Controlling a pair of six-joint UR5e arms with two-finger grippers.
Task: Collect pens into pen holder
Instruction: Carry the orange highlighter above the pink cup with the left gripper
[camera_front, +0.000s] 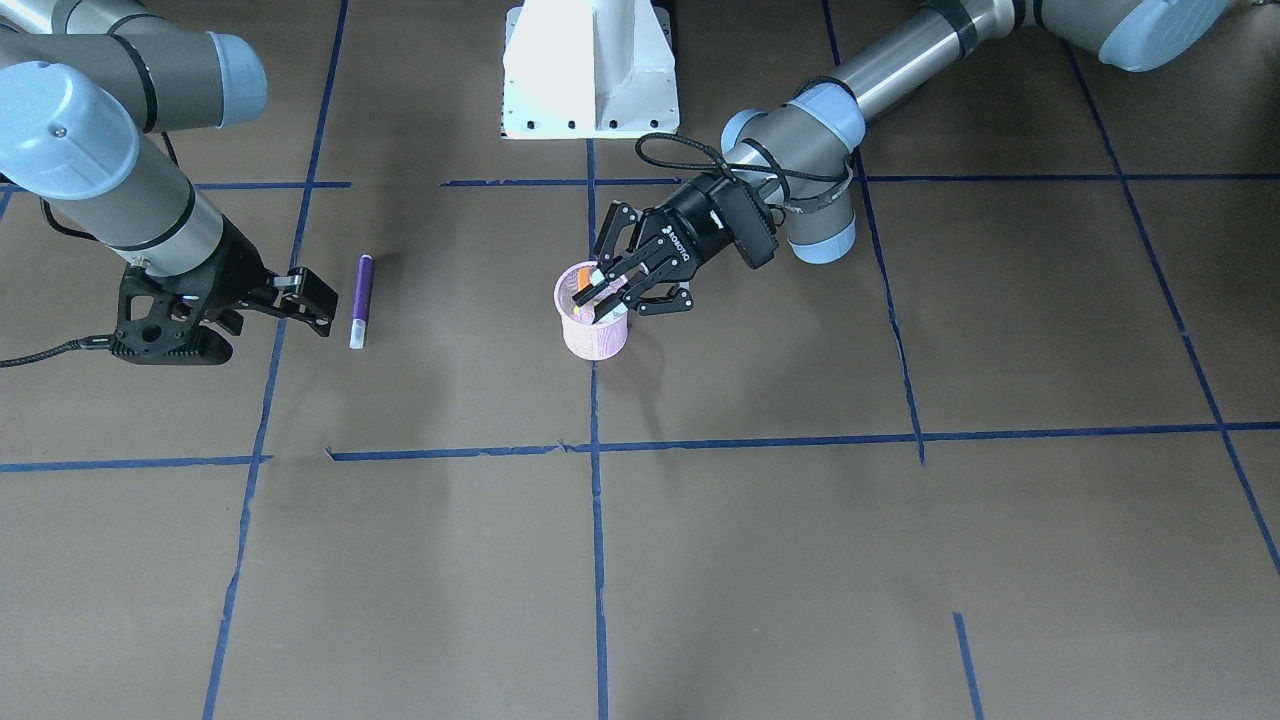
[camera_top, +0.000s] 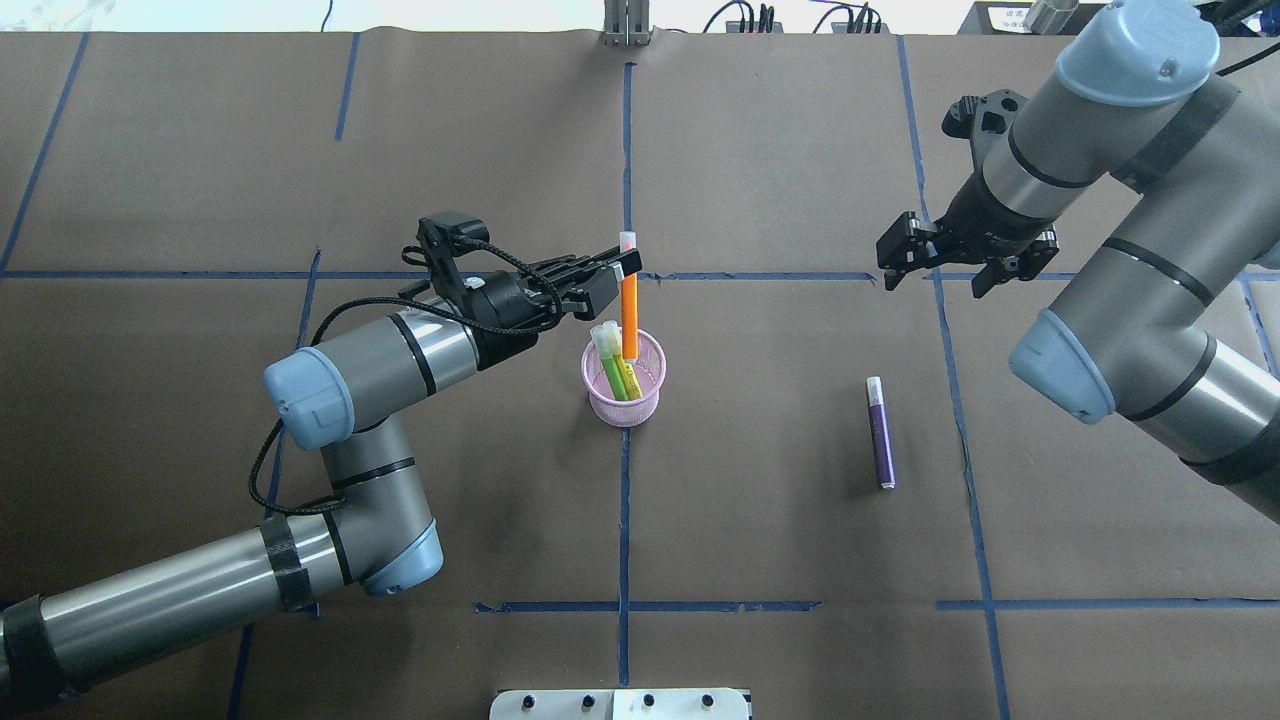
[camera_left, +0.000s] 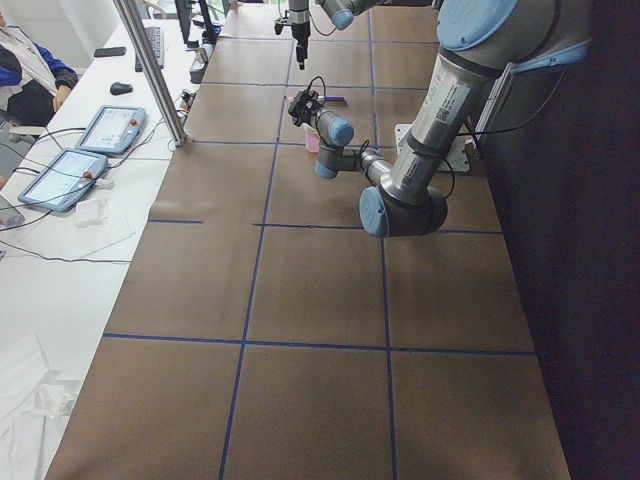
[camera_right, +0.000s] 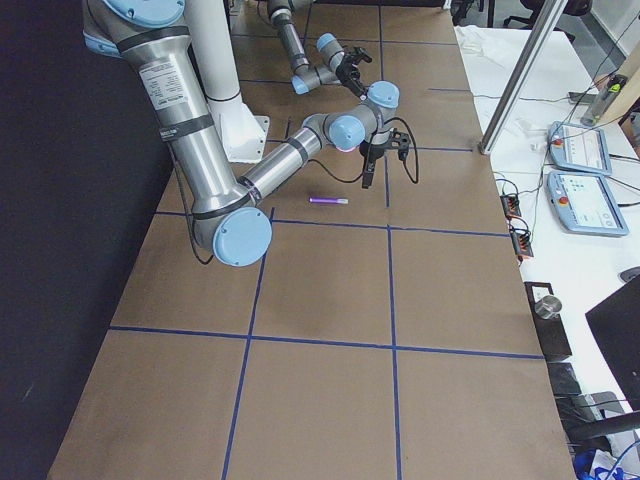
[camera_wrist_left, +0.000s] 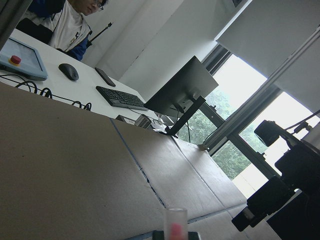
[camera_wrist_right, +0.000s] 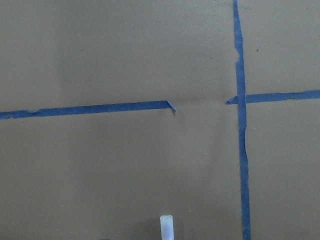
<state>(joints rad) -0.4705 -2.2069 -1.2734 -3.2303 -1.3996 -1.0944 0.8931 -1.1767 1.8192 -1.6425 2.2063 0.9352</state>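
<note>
Left gripper (camera_top: 627, 266): clamped on the orange pen (camera_top: 629, 315), just under its pale cap. The pen is tilted. Its lower end is down inside the pen holder (camera_top: 626, 408) and its upper half is well clear of the rim. My left wrist view shows only the cap tip at the bottom edge, and my fingers are mostly out of frame there.

Pen holder: a pink mesh cup, upright on the table (camera_top: 760, 540). It sits on the blue tape line (camera_top: 623, 520) that runs down the middle. The green pen (camera_top: 612, 372) is already in it, leaning, with its cap up and poking over the rim on my left side. The orange pen stands just beside it; I cannot tell whether they touch.

Right gripper (camera_top: 938, 270): jaws apart with nothing between them, fingers pointing down, held above the table.

Purple pen (camera_top: 881, 436): lying flat on the table in my right half, well apart from the pen holder, pale cap pointing away from me. My right gripper is near it, beyond the cap end and a little further to my right, not touching. The right wrist view catches only the cap at its bottom edge.
</note>
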